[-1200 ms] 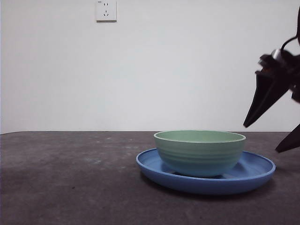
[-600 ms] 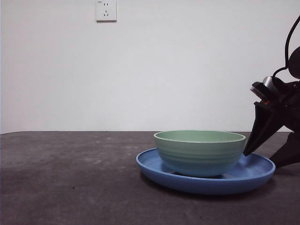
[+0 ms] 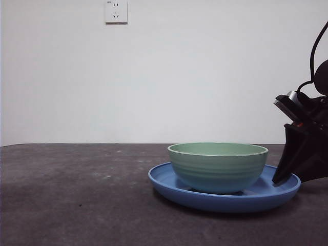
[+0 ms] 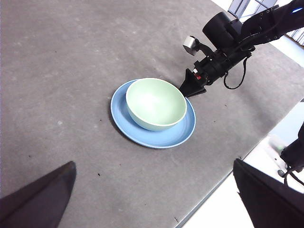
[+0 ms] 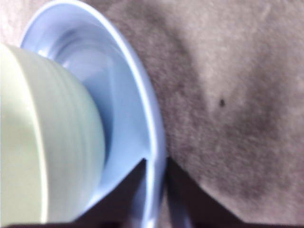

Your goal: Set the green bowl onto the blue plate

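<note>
Green bowl on blue plate; right fingers straddle plate rim.

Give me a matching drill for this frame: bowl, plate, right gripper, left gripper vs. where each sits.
Things:
1. green bowl
2. blue plate
3. right gripper
4. left gripper

Places:
A. flat on the grey table
B. jaws astride the plate's rim
C. high above the table, away from the dishes, holding nothing
D. resting on the plate

Pairs: 1-D, 2-A, 3-B, 4-C
</note>
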Robot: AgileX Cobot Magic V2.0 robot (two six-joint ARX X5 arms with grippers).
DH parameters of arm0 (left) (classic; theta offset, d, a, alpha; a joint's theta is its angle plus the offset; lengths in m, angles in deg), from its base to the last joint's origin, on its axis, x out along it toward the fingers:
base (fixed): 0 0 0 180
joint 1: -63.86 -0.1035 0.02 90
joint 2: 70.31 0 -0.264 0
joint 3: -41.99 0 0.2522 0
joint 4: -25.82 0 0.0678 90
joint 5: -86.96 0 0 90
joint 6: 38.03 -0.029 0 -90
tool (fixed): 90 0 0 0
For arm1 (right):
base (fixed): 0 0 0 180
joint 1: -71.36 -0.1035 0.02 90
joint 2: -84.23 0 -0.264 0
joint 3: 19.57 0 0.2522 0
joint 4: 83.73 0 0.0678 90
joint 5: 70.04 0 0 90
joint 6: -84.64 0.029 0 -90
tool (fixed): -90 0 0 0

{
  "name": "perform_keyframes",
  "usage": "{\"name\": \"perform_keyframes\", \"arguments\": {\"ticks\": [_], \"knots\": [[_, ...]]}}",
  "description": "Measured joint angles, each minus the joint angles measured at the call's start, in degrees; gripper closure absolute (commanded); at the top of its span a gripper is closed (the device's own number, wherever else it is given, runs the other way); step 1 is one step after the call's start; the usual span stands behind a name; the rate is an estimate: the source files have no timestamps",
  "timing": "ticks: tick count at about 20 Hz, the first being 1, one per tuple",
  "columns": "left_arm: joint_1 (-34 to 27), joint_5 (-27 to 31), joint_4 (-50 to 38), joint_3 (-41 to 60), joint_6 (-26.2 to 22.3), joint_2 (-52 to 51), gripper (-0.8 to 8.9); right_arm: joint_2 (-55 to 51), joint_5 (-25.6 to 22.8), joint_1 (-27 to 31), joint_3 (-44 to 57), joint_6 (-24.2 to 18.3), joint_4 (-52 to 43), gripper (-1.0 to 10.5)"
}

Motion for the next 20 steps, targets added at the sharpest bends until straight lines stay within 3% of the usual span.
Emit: {"name": "perform_keyframes", "arguments": {"ticks": [6,11,15,20], "knots": [[0.0,0.0,0.0,0.0,0.0,0.0,2.82,0.1,-2.0,0.0,-0.3,0.0,0.7,9.3],[0.0,0.0,0.0,0.0,0.0,0.0,2.82,0.1,-4.7,-0.9,-6.9,0.2,7.4,9.3],[0.0,0.0,0.0,0.0,0.0,0.0,2.82,0.1,-5.4,-5.7,-12.6,0.9,11.7,9.3],[0.0,0.0,0.0,0.0,0.0,0.0,2.82,0.1,-7.9,-13.1,-16.3,4.5,10.0,9.3]]}}
